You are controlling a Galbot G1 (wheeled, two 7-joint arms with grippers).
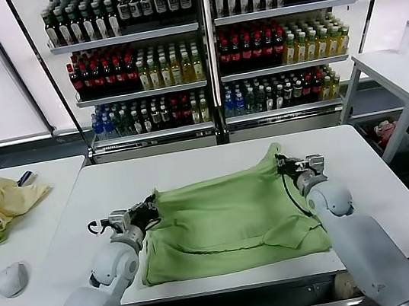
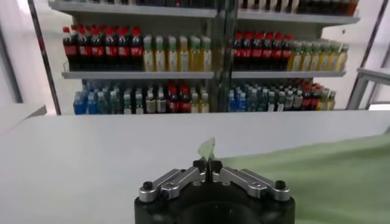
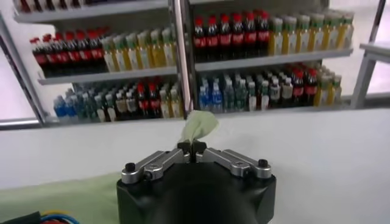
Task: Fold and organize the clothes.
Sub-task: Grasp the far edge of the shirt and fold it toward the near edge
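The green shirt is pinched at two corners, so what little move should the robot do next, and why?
Probably carry both pinched edges toward the shirt's near edge to fold it. The left pincer and right pincer are each shut on the light green shirt, whose near part still lies on the white table, so it looks ready for a fold.

Bright, even daylight; blown-out side windows.

Light green polo shirt [image 1: 230,218] — plain — on white table [image 1: 380,196]
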